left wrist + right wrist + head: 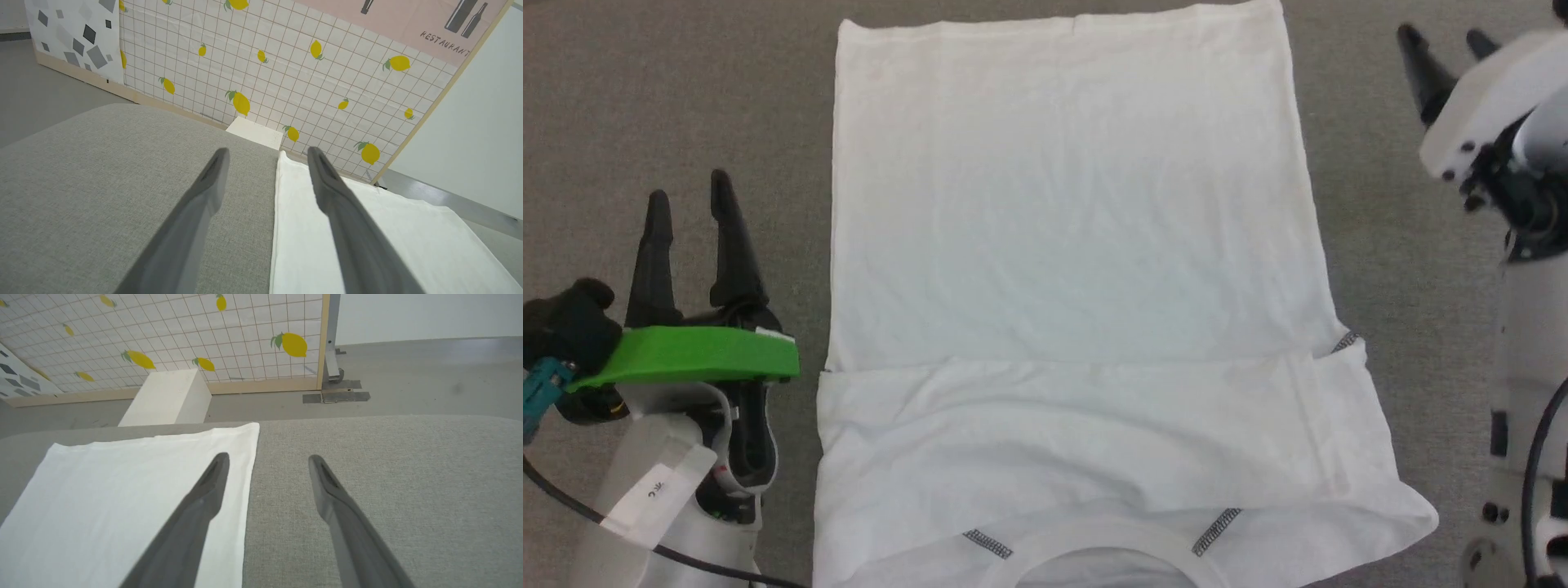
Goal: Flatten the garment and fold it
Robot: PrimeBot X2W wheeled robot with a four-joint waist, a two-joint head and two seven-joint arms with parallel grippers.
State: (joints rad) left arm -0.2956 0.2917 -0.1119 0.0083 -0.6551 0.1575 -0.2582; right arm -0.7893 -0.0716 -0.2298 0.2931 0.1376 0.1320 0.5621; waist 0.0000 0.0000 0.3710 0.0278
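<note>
the shirt point(1070, 245) looks thin, soft and floppy; best pinch its corners. left pincer point(689, 186) and right pincer point(1443, 37) are spread, empty.

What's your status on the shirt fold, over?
Left gripper open, empty, left of garment. Right gripper open, empty, on its right. Garment flat, fabric folded across near collar. Nothing on it; white box beyond far edge.

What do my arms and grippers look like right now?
Left gripper: two long dark tapered fingers, green wrist plate, white forearm with a paper label, black cable, teal connector. Right gripper: same dark fingers, white housing, pale forearm, black cable.
</note>
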